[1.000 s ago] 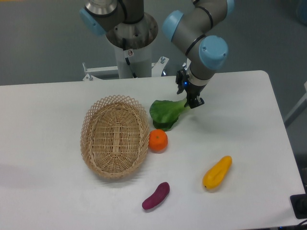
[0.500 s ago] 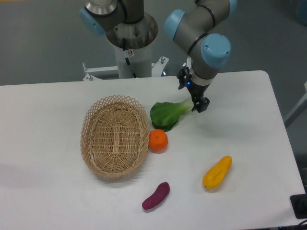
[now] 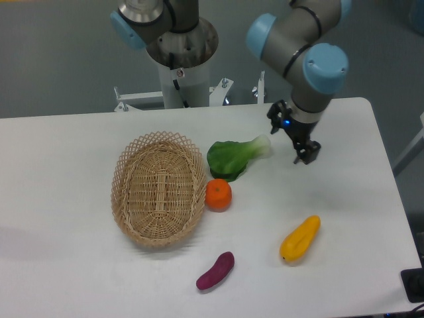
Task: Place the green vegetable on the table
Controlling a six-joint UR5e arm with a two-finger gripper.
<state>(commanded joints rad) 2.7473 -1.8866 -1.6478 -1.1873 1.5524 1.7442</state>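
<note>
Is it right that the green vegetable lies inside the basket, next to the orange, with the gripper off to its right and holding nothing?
Not quite. The camera view shows the green vegetable lying on the table, outside the basket and just right of its rim. The rest holds: it is next to the orange, and the gripper is off to its right, holding nothing.
</note>
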